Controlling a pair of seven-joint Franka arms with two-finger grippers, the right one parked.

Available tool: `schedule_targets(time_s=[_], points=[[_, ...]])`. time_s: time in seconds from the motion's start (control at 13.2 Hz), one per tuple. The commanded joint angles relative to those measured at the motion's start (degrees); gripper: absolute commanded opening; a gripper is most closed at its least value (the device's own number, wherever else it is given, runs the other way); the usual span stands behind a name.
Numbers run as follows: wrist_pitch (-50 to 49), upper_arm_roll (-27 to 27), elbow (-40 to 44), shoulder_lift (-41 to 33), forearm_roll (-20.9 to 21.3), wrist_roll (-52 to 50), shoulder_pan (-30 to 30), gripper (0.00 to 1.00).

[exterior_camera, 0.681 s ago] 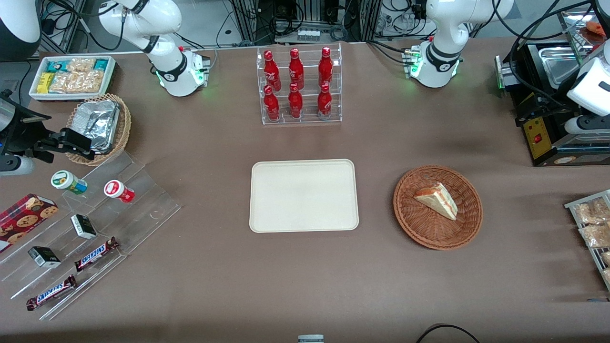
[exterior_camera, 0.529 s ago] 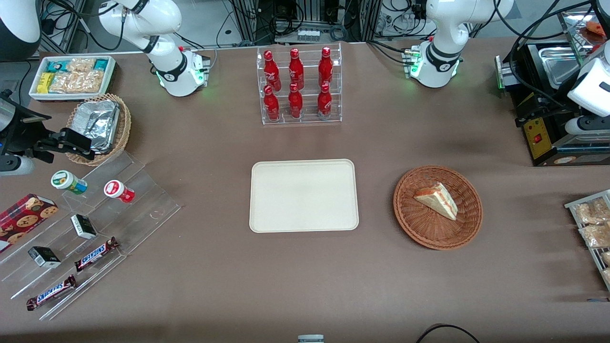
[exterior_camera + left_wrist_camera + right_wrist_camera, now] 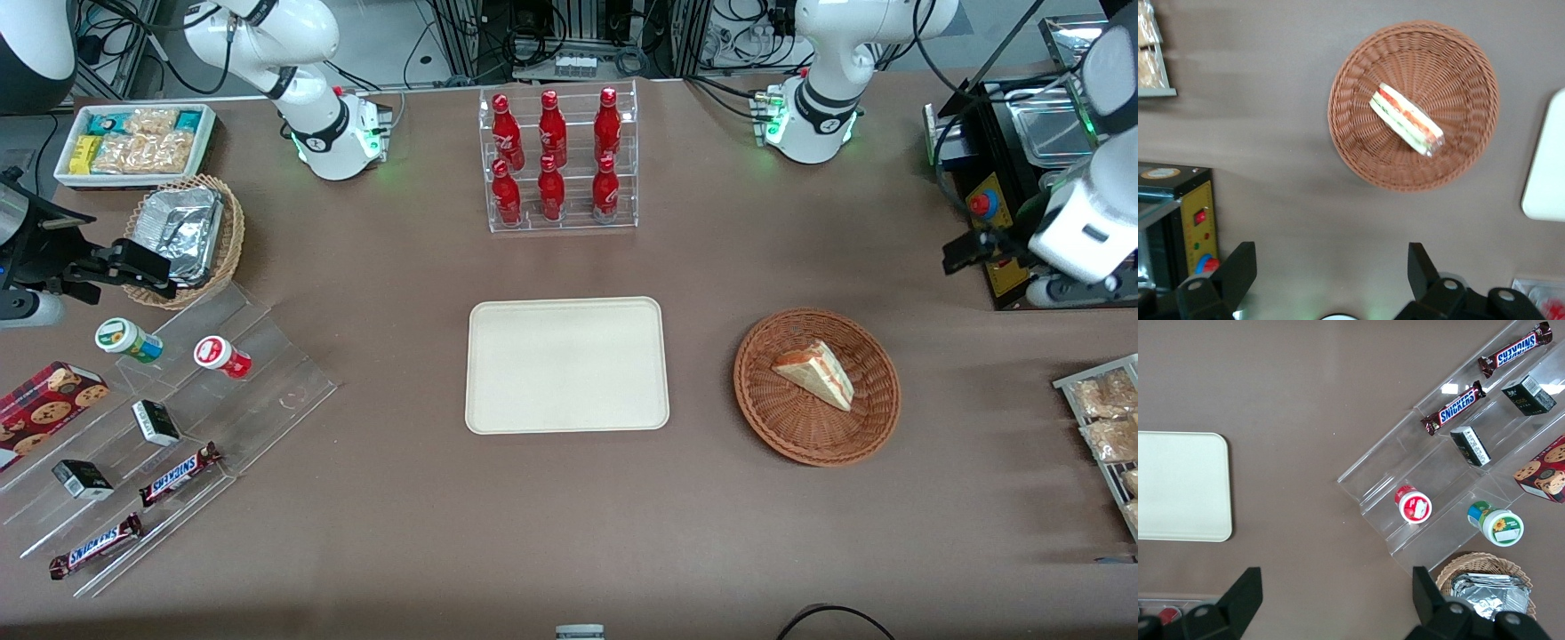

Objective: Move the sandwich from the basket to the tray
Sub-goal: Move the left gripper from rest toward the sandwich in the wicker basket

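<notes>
The tray (image 3: 567, 365) is lying bare at the table's (image 3: 569, 524) middle. Toward the working arm's end, the sandwich (image 3: 815, 374) is resting inside the basket (image 3: 782, 418). The gripper (image 3: 1331, 277) is hovering above the table's edge near a black machine (image 3: 1005, 178), fingers (image 3: 1238, 267) spread apart, holding nothing.

A robotics lab staged as a snack shop: cable racks (image 3: 569, 36), tabletop (image 3: 569, 516) with soda bottles (image 3: 553, 156) on acrylic display.
</notes>
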Motion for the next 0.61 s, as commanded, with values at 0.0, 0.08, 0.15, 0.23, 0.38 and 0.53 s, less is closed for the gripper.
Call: schedule_targets(time_s=[0.0, 0.08, 0.15, 0.23, 0.38, 0.53], points=[[3.63, -0.36, 0.25, 3.58, 0.02, -8.39, 0.08, 1.0], [5.39, -0.36, -1.06, 3.67, -0.59, -13.13, 0.07, 1.0], [8.01, -0.45, -3.34, 3.94, -0.86, -17.7, -0.01, 1.0], [11.35, -0.45, -5.8, 3.94, -0.95, -23.31, -0.1, 1.0], [20.21, -0.54, -11.86, 4.11, -0.95, -36.05, -1.76, 1.0], [29.01, -0.63, -18.1, 4.03, -0.95, -44.95, -3.69, 1.0]])
